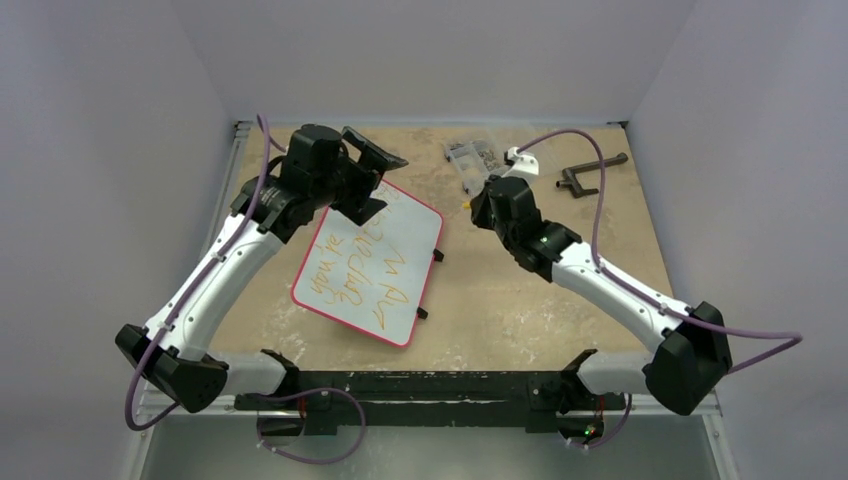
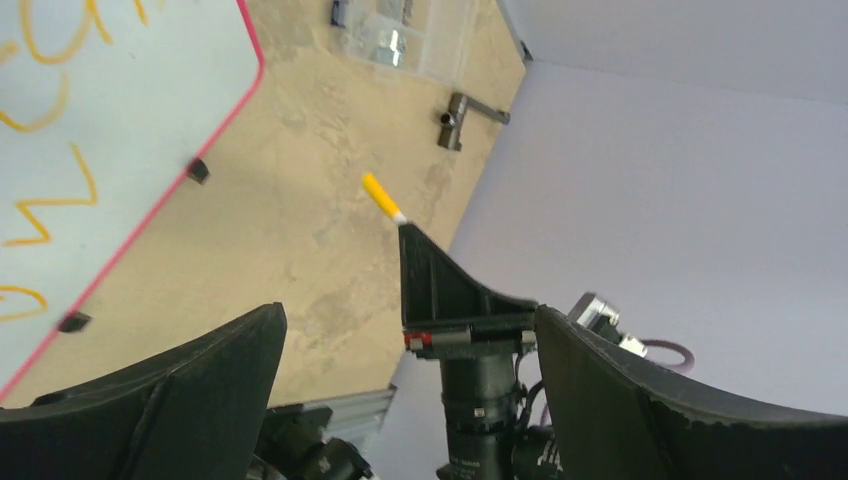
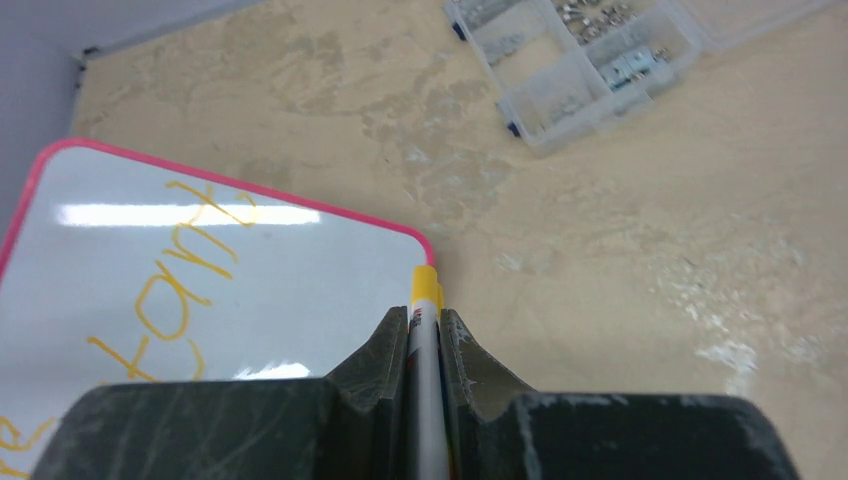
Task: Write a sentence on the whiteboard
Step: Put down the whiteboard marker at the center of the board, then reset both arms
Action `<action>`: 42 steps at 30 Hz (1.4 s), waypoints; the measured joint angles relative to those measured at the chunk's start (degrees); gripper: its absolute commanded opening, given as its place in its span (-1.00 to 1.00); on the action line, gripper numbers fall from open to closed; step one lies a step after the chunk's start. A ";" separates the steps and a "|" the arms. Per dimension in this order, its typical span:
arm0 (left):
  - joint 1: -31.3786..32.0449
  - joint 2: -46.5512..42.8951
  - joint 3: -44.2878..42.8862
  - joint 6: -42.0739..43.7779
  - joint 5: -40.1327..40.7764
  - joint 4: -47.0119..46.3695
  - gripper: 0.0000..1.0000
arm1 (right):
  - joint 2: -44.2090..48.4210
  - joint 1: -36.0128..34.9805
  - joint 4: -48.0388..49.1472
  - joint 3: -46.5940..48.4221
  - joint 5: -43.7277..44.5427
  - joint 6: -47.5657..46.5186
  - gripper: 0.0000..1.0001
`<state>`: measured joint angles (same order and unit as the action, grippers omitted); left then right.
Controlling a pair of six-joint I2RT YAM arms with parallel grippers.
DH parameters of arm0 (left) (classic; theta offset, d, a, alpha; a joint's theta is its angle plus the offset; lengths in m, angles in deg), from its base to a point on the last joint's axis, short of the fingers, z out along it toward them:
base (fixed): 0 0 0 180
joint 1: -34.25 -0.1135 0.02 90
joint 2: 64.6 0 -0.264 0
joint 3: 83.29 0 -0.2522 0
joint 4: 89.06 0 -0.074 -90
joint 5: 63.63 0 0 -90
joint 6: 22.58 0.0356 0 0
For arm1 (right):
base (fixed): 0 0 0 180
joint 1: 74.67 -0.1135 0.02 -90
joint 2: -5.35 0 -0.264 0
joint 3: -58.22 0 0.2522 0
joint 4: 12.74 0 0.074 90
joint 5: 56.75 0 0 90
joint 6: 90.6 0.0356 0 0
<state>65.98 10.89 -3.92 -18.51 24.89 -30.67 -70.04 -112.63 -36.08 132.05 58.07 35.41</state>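
Note:
The whiteboard (image 1: 400,250) lies slanted on the table, red-rimmed, with black tabs on its right edge. The sentence (image 1: 352,272) is orange-yellow handwriting in a few slanted lines. My left gripper (image 1: 374,184) is open and empty above the board's far corner. My right gripper (image 1: 478,205) is right of the board, shut on a white marker with a yellow cap (image 3: 424,290). In the right wrist view the gripper (image 3: 424,318) points the cap at the board's (image 3: 300,290) rim corner. The left wrist view shows the board (image 2: 130,110), the marker (image 2: 382,196) and wide-apart fingers (image 2: 170,400).
A clear plastic parts box (image 1: 472,157) sits at the back centre, also in the right wrist view (image 3: 570,60). A dark metal handle (image 1: 590,172) lies at the back right. Grey walls close in the table on three sides.

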 measured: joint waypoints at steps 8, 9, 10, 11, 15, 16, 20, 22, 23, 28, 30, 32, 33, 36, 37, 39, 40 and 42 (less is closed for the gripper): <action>-3.76 -2.01 1.38 18.58 5.86 3.34 0.88 | 9.14 0.52 -0.35 -14.10 0.92 1.16 -1.00; -3.85 -2.38 1.73 21.11 6.99 3.50 0.89 | 9.70 0.52 -0.15 -15.74 1.16 1.57 -1.00; -3.87 -2.97 2.34 23.58 8.07 3.34 0.89 | 10.25 0.52 0.11 -17.33 1.27 2.03 -1.00; -3.87 -3.61 2.89 25.55 9.05 3.32 0.89 | 10.60 0.55 0.46 -18.62 1.40 2.47 -1.00; -4.39 -7.54 5.75 35.58 12.26 2.51 0.88 | 11.41 1.01 2.67 -24.39 2.82 4.52 -1.00; -4.57 -8.37 6.36 37.55 12.68 2.12 0.88 | 11.39 1.33 3.19 -25.55 3.21 5.07 -1.00; -5.42 -12.46 10.08 45.59 13.64 0.17 1.00 | 11.08 3.28 6.80 -29.05 4.20 6.43 -0.89; -5.53 -13.77 11.02 48.13 13.70 -0.02 1.00 | 10.56 4.68 8.81 -30.27 4.13 6.88 -0.66; -5.57 -14.25 11.15 49.27 13.70 -0.02 1.00 | 10.36 5.31 9.66 -30.82 4.02 7.10 -0.53; -5.92 -15.13 11.15 53.27 13.84 0.72 1.00 | 10.86 6.93 12.24 -33.27 3.74 8.52 0.06; -6.01 -15.15 11.15 54.38 13.84 1.25 1.00 | 12.17 6.95 12.26 -34.12 3.72 8.94 0.21; -6.08 -15.19 11.15 55.63 13.84 1.79 1.00 | 13.70 6.95 12.20 -34.71 3.74 9.18 0.39; -6.12 -15.21 11.15 55.89 13.84 2.01 1.00 | 14.69 6.95 12.07 -34.91 3.78 9.40 0.48; -6.23 -15.41 11.15 57.11 13.94 3.21 1.00 | 17.51 6.95 11.21 -35.06 4.09 10.12 0.97; -6.23 -15.50 11.15 57.48 13.97 3.58 1.00 | 18.49 6.95 10.78 -35.06 4.15 10.27 0.98; -6.23 -15.76 11.15 58.18 14.01 4.33 1.00 | 20.31 6.95 9.66 -35.06 4.15 10.40 0.98; -6.25 -15.96 11.15 58.60 14.10 4.61 1.00 | 21.09 6.95 9.16 -35.04 4.15 10.29 0.98; -6.27 -16.44 11.15 59.28 14.38 4.96 1.00 | 22.53 6.95 7.72 -34.58 4.11 9.73 0.98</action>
<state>59.71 -5.55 7.23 40.76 39.28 -25.71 -47.51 -105.68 -28.37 97.47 62.18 45.13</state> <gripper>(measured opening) 0.998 0.987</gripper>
